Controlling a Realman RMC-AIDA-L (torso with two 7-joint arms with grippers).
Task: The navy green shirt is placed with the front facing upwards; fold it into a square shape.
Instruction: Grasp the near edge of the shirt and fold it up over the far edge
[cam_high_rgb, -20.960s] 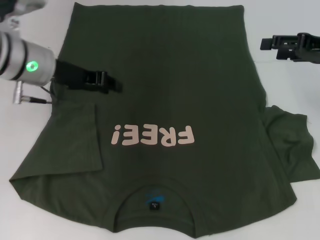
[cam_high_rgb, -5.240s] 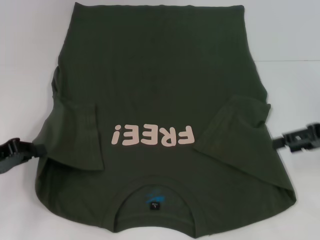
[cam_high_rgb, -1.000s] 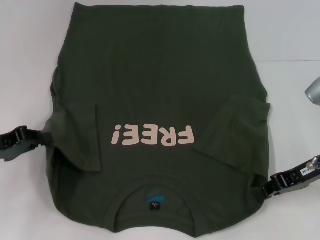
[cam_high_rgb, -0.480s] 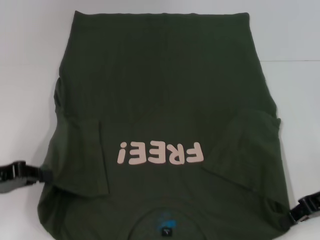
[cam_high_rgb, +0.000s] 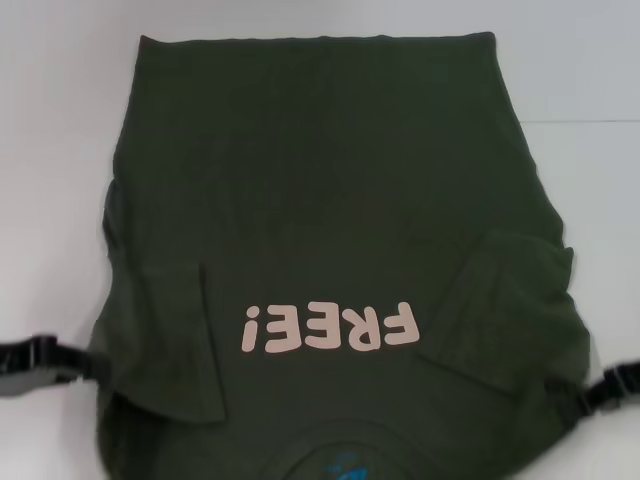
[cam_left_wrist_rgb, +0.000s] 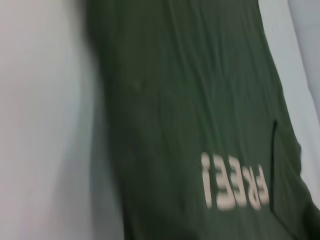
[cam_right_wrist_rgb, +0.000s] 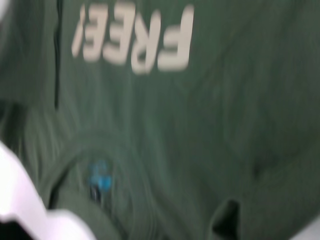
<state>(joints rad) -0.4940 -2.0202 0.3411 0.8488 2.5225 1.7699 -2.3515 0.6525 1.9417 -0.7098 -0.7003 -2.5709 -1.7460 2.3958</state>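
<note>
Left gripper (cam_high_rgb: 45, 358): at 8 o'clock, at the shirt's shoulder edge; whether it grips, I cannot tell.
Right gripper (cam_high_rgb: 612, 385): at 4 o'clock, at the opposite shoulder; grip hidden too.
Navy green shirt (cam_high_rgb: 330, 230): front up, both sleeves folded in.
Change: collar end has slid nearer within a second; the crosswise fold looks begun.
Table (cam_high_rgb: 590, 180): white, plain, around the cloth.
</note>
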